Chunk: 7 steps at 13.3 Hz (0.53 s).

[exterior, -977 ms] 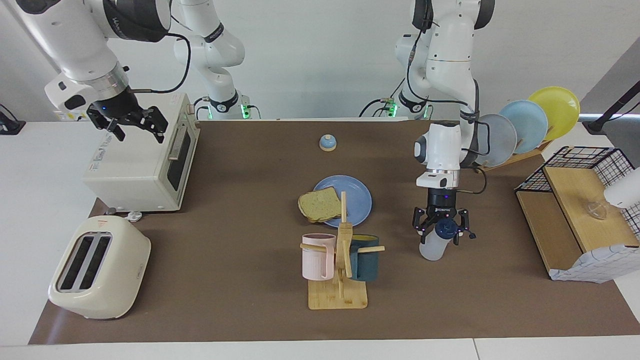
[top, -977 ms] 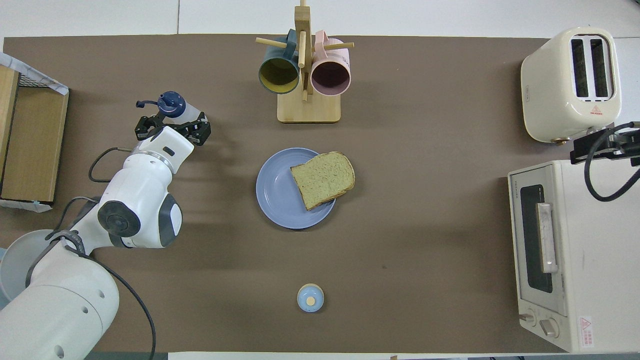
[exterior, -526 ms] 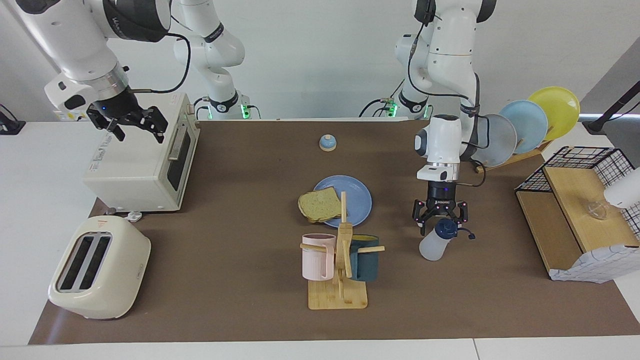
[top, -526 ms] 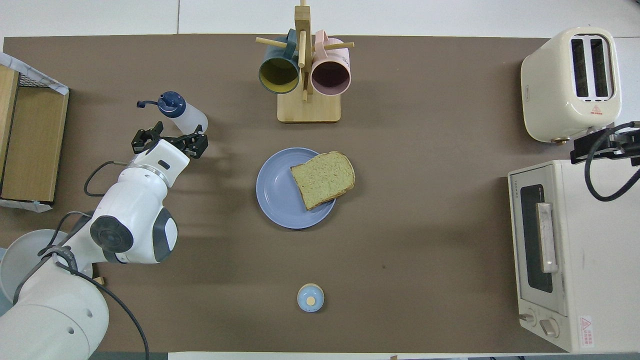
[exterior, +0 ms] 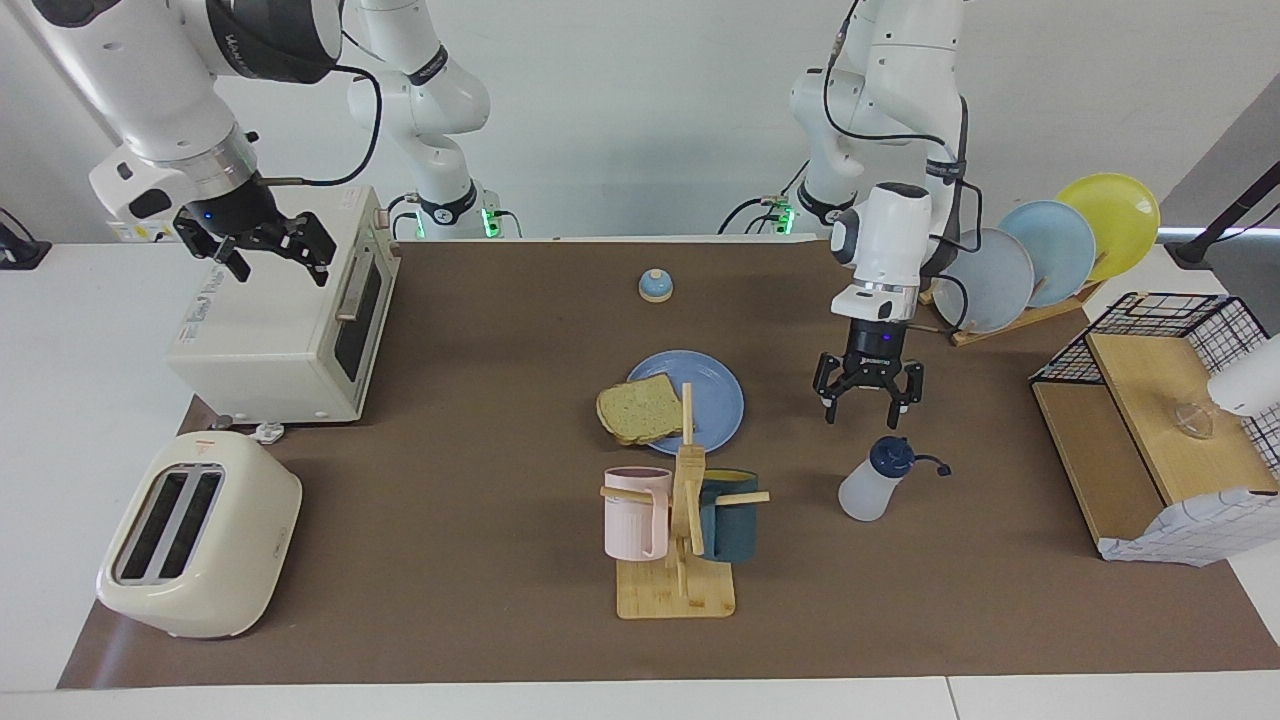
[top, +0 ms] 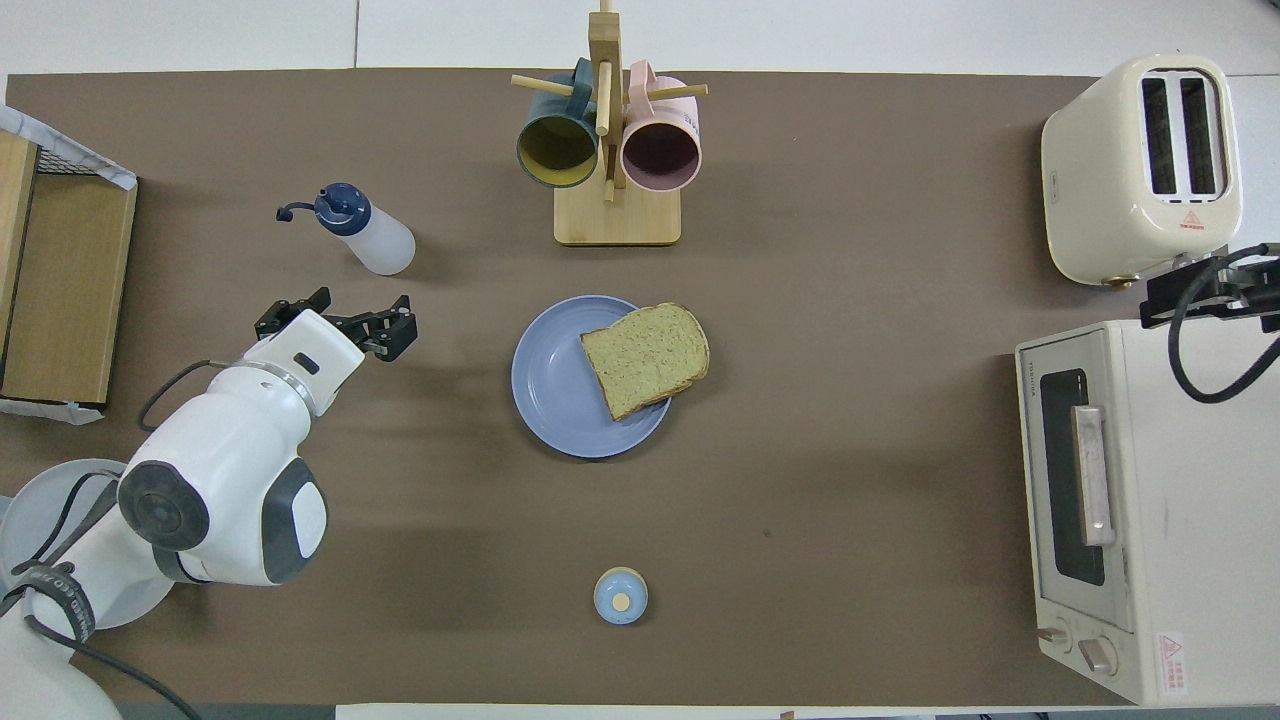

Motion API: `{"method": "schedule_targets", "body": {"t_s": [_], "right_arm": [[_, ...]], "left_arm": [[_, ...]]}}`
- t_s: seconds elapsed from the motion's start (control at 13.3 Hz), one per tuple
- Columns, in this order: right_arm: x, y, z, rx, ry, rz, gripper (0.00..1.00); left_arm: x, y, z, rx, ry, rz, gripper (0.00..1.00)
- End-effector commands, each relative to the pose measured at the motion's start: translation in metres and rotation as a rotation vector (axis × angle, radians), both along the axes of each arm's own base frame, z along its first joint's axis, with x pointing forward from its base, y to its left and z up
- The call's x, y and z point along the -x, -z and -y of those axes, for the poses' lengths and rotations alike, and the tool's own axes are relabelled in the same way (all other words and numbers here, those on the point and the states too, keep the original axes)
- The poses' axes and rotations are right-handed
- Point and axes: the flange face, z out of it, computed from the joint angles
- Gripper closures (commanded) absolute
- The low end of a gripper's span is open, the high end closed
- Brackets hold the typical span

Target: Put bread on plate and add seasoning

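Bread [exterior: 640, 408] lay on plate [exterior: 715, 385], overhanging its rim toward right arm's end. Seasoning bottle [exterior: 873, 483] stood upright, free of left gripper [exterior: 868, 400], raised with fingers apart. Right gripper [exterior: 262, 247] waited over oven [exterior: 270, 330], fingers spread. Likely light, squeezable, slippery; best gripped mid-body.

a red warning triangle marks the toaster [top: 1142, 170]; other lettering is too small to read.
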Motion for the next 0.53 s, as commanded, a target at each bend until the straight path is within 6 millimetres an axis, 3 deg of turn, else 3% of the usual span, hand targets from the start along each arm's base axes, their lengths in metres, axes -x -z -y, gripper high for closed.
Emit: {"method": "schedule_targets", "body": {"t_s": [0.0, 0.23, 0.3, 0.45], "right_arm": [[0.007, -0.001, 0.002, 0.002, -0.009, -0.002, 0.00], [0.007, -0.001, 0.002, 0.002, -0.009, -0.002, 0.00], [0.007, -0.001, 0.002, 0.002, -0.010, -0.001, 0.00], [0.007, -0.001, 0.002, 0.002, -0.010, -0.001, 0.00]], "left_arm": [[0.023, -0.039, -0.004, 0.029, 0.030, -0.092, 0.00], [0.035, -0.089, -0.011, 0.053, 0.059, -0.198, 0.00], [0.035, -0.101, -0.011, 0.050, 0.071, -0.239, 0.00], [0.024, -0.145, -0.014, 0.012, 0.094, -0.329, 0.00]]}}
